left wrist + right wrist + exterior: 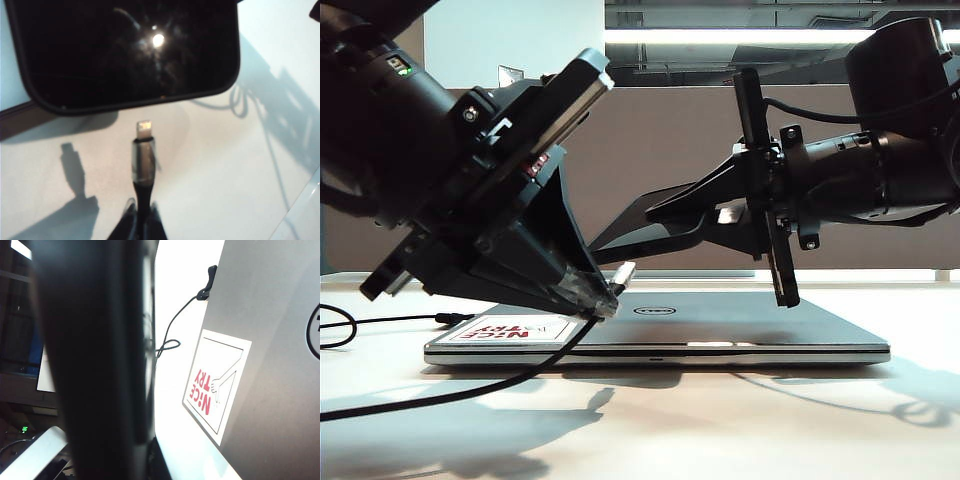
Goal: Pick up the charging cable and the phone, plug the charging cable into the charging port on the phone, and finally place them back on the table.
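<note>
While both arms hang above the closed silver laptop [720, 325], each one carries its own thing. On the exterior view the left gripper [603, 297] sits between 7 and 8 o'clock from the picture centre, low over the near-left corner of the laptop lid, and its fingers are clenched on the charging cable [142, 165], just behind the plug collar. In the left wrist view the small silver plug [144, 126] points straight at the bottom edge of the phone [130, 50] but stays apart from it; a narrow gap of light surface shows between them. The black cord [450, 392] falls from the left gripper and runs over the white bench [640, 430] toward 8 o'clock, where it leaves the picture. The right gripper [665, 212] comes from 3 o'clock; its fingers are closed on the phone and hold it in the air, tilted, with the lower end toward the plug. In the right wrist view the phone [95, 360] fills much of the left half of the picture as a dark edge-on slab, so the fingers themselves cannot be seen there. A white sticker [515, 329] with red letters lies on the laptop lid, right under the left gripper.
</note>
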`<state>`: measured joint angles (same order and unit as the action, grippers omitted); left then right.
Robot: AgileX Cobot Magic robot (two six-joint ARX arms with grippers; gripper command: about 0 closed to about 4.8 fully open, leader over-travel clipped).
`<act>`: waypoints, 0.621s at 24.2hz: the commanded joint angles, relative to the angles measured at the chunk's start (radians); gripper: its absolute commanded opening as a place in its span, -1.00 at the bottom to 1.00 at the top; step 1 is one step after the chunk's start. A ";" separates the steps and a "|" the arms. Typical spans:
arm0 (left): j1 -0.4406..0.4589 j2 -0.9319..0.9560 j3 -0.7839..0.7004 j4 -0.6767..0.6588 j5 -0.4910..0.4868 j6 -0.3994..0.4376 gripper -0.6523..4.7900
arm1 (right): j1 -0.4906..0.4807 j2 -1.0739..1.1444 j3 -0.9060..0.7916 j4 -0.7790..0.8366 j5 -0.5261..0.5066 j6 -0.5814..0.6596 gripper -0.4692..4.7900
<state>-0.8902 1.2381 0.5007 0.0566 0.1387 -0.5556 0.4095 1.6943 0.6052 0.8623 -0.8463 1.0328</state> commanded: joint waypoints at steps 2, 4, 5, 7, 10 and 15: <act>0.003 -0.001 0.003 0.013 0.003 -0.003 -0.78 | 0.005 -0.008 0.006 0.039 -0.013 0.003 -0.83; 0.003 -0.001 0.003 0.014 0.003 -0.003 -0.78 | 0.006 -0.008 0.006 0.039 -0.013 -0.003 -0.83; 0.003 -0.001 0.003 0.015 0.003 -0.003 -0.78 | 0.009 -0.008 0.006 0.036 -0.012 -0.011 -0.83; 0.003 -0.001 0.003 0.019 0.003 -0.003 -0.78 | 0.009 -0.005 0.006 0.035 -0.013 -0.011 -0.83; 0.003 -0.001 0.003 0.042 0.002 -0.004 -0.78 | 0.010 0.003 0.006 0.032 -0.013 -0.012 -0.83; 0.003 -0.001 0.002 0.059 0.002 -0.016 -0.78 | 0.011 0.004 0.005 0.032 -0.013 -0.012 -0.83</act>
<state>-0.8890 1.2392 0.5007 0.0875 0.1402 -0.5625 0.4164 1.7081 0.6052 0.8574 -0.8452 1.0283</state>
